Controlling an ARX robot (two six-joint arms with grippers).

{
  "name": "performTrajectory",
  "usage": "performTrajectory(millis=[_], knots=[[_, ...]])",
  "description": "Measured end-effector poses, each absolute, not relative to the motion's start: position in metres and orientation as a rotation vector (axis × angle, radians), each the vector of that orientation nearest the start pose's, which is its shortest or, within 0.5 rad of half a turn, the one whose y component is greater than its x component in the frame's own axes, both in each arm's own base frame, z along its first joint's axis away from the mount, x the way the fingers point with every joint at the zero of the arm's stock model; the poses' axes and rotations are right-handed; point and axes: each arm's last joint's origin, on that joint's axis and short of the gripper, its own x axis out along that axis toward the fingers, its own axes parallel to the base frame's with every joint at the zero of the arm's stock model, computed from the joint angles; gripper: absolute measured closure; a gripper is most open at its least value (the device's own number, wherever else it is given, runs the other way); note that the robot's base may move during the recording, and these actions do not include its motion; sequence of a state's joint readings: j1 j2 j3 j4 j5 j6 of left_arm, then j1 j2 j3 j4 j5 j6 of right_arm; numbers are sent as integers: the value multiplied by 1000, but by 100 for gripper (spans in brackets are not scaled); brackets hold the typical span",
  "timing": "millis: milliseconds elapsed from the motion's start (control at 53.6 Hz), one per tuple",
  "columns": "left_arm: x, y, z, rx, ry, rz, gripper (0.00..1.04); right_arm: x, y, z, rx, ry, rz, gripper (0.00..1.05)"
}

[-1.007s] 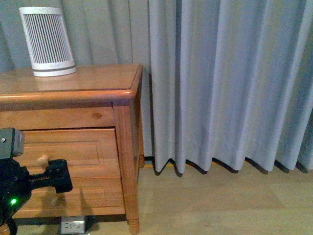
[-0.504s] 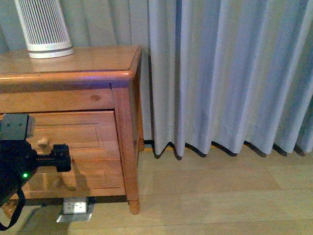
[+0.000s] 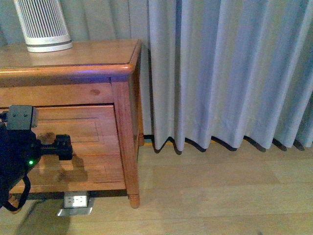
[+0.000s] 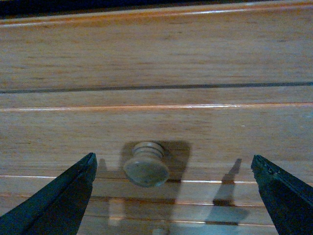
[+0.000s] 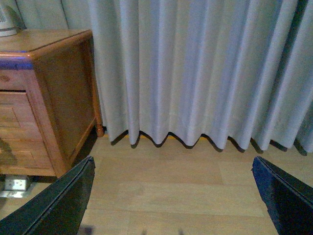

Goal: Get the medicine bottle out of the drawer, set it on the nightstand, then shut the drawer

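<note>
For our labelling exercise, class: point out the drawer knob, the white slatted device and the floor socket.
drawer knob (image 4: 145, 170), left wrist view, its round face.
white slatted device (image 3: 41, 22), front view, its ribbed side.
floor socket (image 3: 76, 200), front view, its white faceplate.

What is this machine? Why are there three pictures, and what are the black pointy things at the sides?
It is a robot with two arms. One picture comes from a camera on its body: a wooden nightstand with a white slatted device on top, beside a grey curtain. The other two come from cameras on its wrists. The black points are gripper fingers. The left gripper is open, facing the drawer's knob; the right gripper is open, holding nothing.
</note>
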State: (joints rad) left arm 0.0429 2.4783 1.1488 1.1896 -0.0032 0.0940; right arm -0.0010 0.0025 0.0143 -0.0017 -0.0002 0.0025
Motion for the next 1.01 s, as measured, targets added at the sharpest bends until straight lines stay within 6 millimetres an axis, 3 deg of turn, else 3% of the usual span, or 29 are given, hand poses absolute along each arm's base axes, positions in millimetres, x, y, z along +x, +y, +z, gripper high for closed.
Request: performTrajectory(millis=[280, 410, 653, 765, 895, 1007], knots=[[442, 22, 28, 97, 146, 44, 8, 97, 0, 168, 2, -10, -1, 7], [443, 22, 28, 96, 154, 43, 37, 97, 0, 168, 2, -10, -1, 7], [445, 24, 29, 89, 156, 61, 74, 97, 0, 168, 2, -10, -1, 7], [445, 24, 30, 87, 151, 64, 82, 97, 0, 168, 2, -10, -1, 7], [448, 24, 34, 86, 131, 52, 101, 97, 0, 168, 2, -10, -1, 7], [443, 21, 30, 85, 145, 33, 102, 97, 0, 168, 2, -10, -1, 7]])
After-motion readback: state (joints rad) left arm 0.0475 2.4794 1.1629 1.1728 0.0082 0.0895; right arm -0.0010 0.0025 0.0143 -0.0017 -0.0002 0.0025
